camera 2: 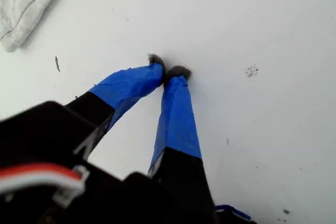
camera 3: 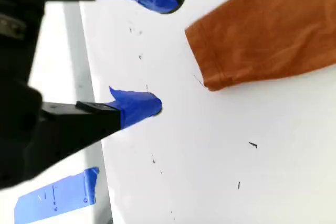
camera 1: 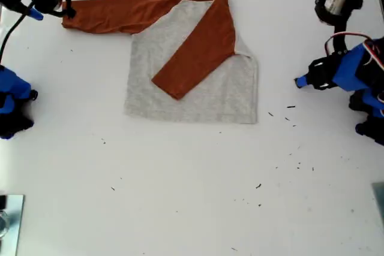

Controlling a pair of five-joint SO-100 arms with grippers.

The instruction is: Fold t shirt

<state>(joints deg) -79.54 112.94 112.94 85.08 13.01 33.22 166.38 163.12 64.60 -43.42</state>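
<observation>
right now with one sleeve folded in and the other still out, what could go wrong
My second gripper is open just short of the outstretched sleeve cuff, not around it; closing now may pinch nothing or only one layer. Dragging that sleeve across could shift the already folded sleeve on the t shirt. My first gripper is shut on the table, off the hem corner, so nothing pins the body.
</observation>
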